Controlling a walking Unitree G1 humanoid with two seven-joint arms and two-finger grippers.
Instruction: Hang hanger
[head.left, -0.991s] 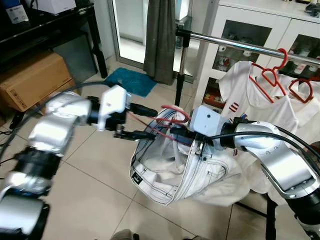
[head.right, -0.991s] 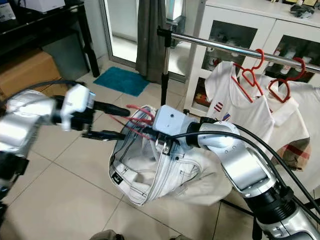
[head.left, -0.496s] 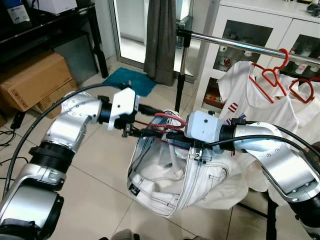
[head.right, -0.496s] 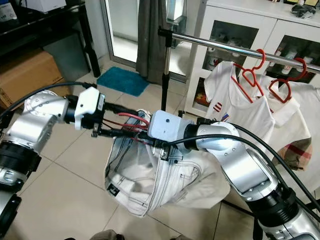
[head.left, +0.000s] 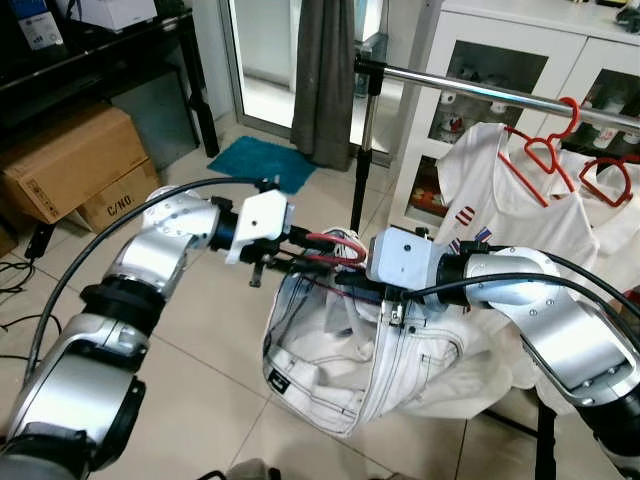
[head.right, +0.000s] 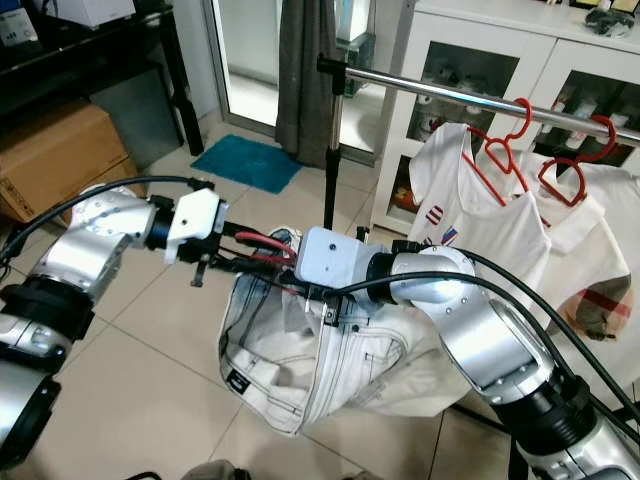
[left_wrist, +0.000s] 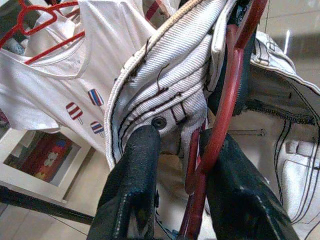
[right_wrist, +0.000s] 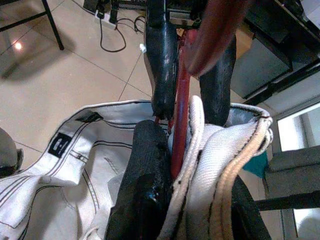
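Note:
A red hanger (head.left: 336, 241) carrying white jeans (head.left: 360, 350) hangs in mid-air in front of me, below the near end of the metal rail (head.left: 480, 88). My right gripper (head.left: 352, 284) is shut on the hanger's bar and the jeans' waistband (right_wrist: 200, 150). My left gripper (head.left: 312, 252) reaches in from the left, open. Its fingers (left_wrist: 135, 175) straddle the hanger's red neck (left_wrist: 227, 110) without clamping it. The right wrist view shows those left fingertips (right_wrist: 162, 65) just beyond my own.
White T-shirts (head.left: 500, 190) hang on red hangers (head.left: 545, 150) further right on the rail. A white cabinet (head.left: 500, 40) stands behind it. A grey curtain (head.left: 325, 70), a teal mat (head.left: 255, 160), cardboard boxes (head.left: 65, 165) and a black desk (head.left: 110, 45) are to the left.
My left gripper has swung right, from open air beside the hanger to straddling its neck. The right gripper shifted slightly left; the jeans shifted slightly left, then back.

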